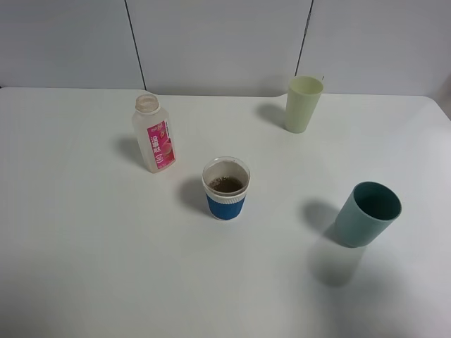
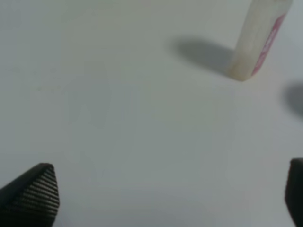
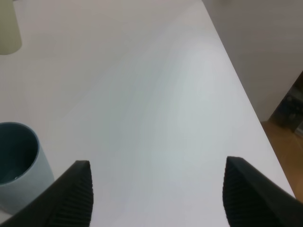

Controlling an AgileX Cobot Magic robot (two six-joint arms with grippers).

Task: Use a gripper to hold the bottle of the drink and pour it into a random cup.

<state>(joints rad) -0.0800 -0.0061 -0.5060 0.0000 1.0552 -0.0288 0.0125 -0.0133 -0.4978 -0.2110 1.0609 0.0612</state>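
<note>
My left gripper (image 2: 170,198) hangs over the bare table (image 1: 84,267) with its fingers (image 2: 33,196) spread wide, holding nothing; my right gripper (image 3: 158,196) is likewise spread. The bottle (image 1: 154,143) stands upright and uncapped, its pink label's writing too small to read, near the blue-sleeved cup (image 1: 226,188) holding brown liquid.

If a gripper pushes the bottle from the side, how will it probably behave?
The bottle looks nearly empty and has no cap, so it is probably light and would slide or tip easily. It is tall over a small base, which also favours tipping. Its thin translucent plastic may flex under a firm squeeze.
</note>
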